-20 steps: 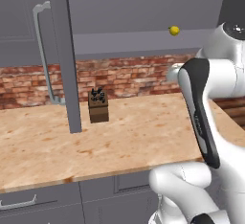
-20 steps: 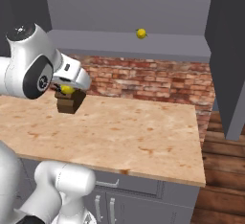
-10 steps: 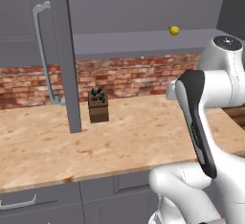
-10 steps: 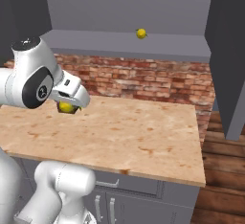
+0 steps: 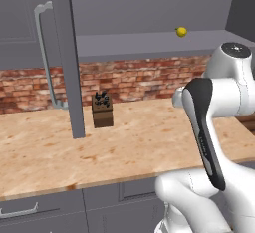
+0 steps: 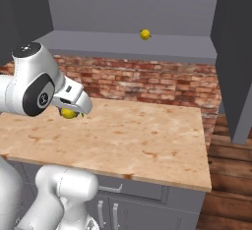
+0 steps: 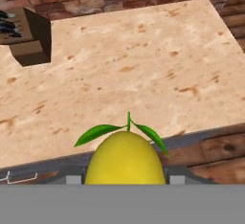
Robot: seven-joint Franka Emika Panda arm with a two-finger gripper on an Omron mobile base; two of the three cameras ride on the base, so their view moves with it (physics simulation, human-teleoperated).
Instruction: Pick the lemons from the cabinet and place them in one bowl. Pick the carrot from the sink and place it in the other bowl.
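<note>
A lemon [image 7: 125,158] with two green leaves sits gripped in the end effector [image 6: 70,110], held above the worktop [image 6: 147,135]. A second lemon [image 6: 145,34] rests on the cabinet [image 6: 128,44] shelf above that worktop. A knife block [image 5: 102,110] stands on the worktop.

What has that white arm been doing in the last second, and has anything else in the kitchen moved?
The arm swung away from the brick wall, back over the counter, carrying the claw and the lemon it holds down and back toward the robot, clear of the knife block. The grip did not change. The other lemon stayed on the cabinet shelf, and the block stayed put.
</note>
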